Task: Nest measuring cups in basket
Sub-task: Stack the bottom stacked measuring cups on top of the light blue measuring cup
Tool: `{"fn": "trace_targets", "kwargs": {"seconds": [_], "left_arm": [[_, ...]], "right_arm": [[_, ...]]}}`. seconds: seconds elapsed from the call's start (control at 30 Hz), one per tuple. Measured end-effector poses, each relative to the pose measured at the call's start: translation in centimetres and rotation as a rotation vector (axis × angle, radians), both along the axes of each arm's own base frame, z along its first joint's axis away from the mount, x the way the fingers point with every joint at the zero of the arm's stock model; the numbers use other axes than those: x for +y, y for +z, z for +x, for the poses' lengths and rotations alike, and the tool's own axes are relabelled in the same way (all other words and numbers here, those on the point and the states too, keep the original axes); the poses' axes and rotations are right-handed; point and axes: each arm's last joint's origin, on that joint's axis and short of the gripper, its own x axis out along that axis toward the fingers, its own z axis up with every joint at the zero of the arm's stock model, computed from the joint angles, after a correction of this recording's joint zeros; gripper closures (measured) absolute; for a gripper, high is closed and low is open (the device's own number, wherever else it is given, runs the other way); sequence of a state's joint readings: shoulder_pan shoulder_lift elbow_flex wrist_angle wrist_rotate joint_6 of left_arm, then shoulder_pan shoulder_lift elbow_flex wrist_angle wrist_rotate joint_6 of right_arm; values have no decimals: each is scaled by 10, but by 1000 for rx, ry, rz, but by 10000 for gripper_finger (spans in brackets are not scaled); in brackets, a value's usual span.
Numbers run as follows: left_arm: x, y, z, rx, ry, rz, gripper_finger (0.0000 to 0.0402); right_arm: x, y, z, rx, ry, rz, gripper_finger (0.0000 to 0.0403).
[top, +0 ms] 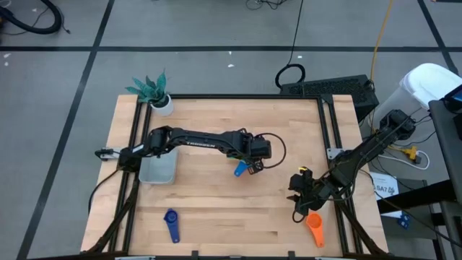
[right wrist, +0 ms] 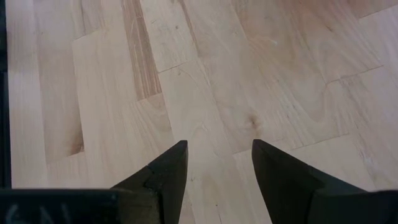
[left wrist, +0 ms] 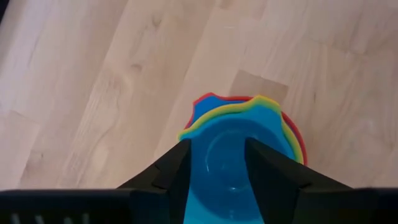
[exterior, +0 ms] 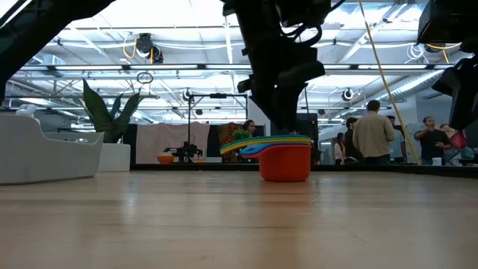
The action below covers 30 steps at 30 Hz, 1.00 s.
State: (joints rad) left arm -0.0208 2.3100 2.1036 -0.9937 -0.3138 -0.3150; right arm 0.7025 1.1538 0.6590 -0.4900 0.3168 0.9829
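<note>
A nested stack of measuring cups (left wrist: 249,118) stands on the table's middle, with a light blue cup (left wrist: 224,162) on top, yellow and green rims under it, and the red cup (exterior: 285,164) at the bottom. My left gripper (left wrist: 216,146) is open and points down over the top cup's bowl. My right gripper (right wrist: 217,146) is open above bare wood near the table's right edge, beside the orange cup (top: 315,227). A dark blue cup (top: 172,224) lies near the near edge. The basket (top: 159,171) rests flat on the table's left side. My left gripper comes at the stack from above, pointing down, with its fingers (left wrist: 171,171) standing over the light blue cup's bowl (left wrist: 217,134). I cannot tell whether they touch it. The stack rests upright on the table on the red cup's base (exterior: 285,178).
A small white pot with a plant (top: 155,90) stands at the far left corner. Black rails (top: 328,115) run along the table's sides. Bare wood lies between the stack and the near edge. People stand in the room beyond the far edge.
</note>
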Motion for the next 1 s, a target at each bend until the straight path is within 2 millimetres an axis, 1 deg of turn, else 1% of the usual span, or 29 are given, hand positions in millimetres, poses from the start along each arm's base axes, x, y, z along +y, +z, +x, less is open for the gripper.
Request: {"fn": "trace_targets", "kwargs": {"seconds": [0.07,0.2,0.4,0.53,0.63,0.73,0.83,0.9,1.0], "left_arm": [[1,0,-1,15,-14,7,250],[6,7,-8,71,-11,34,250],[24,36,-25,124,-47,97,250],[33,50,-35,152,-114,73,250],[39,57,-40,169,-200,55,250],[47,56,-42,203,-280,62,250],[59,53,-46,245,-285,57,250],[70,45,-47,265,-265,40,250],[81,26,-51,313,-234,-7,250]], "right_arm": [[0,0,0,-1,0,0,232],[-1,0,1,-24,-19,-26,232],[-2,1,1,-47,-33,-54,232],[-2,1,1,-47,-33,-55,232],[-2,1,1,-47,-33,-54,232],[-2,1,1,-47,-30,-55,232],[-1,1,1,-47,-29,-54,232],[-1,1,1,-48,-23,-55,232],[0,-1,-1,-52,-9,-60,232]]}}
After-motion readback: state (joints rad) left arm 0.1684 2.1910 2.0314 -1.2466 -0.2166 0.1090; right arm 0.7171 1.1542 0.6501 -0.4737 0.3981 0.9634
